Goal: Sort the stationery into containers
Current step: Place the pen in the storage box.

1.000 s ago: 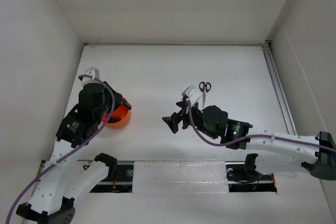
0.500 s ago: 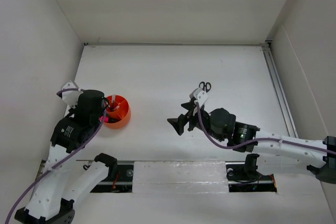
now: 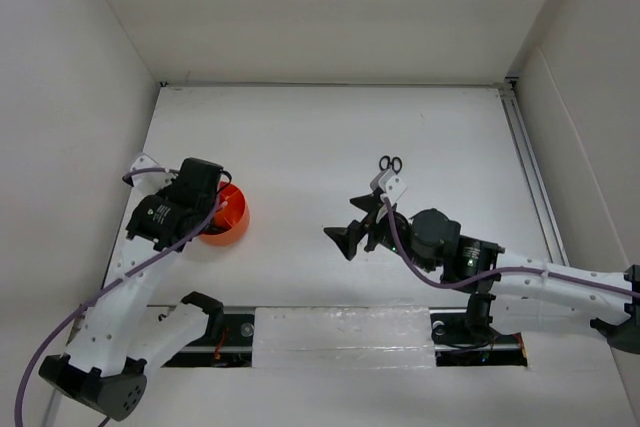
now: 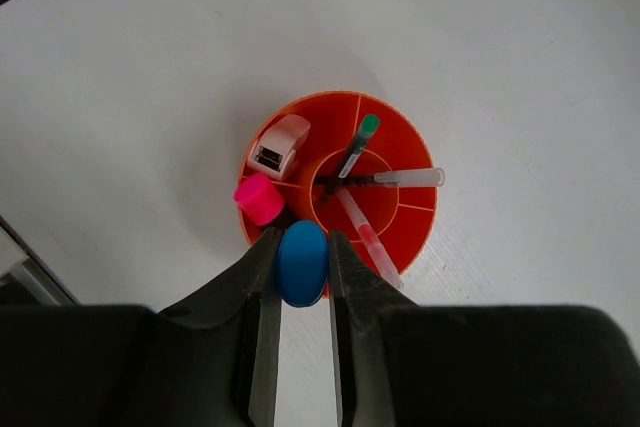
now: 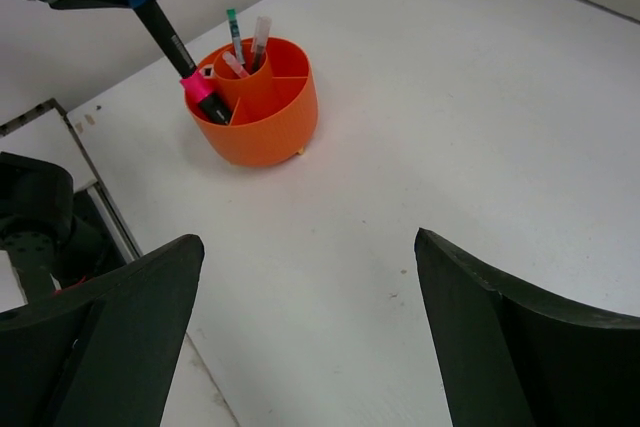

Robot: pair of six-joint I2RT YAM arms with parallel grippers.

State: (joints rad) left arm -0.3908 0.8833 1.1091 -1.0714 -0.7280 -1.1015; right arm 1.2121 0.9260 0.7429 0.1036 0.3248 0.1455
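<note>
The left gripper (image 4: 301, 242), clamped on the blue-capped highlighter (image 4: 302, 267) above the orange cup (image 4: 412, 215), could jam it against the pink highlighter (image 4: 259, 198) on release, while the right gripper (image 5: 308, 239) gapes empty.

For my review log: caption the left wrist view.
Left gripper grips the blue highlighter at the orange cup rim.
</note>
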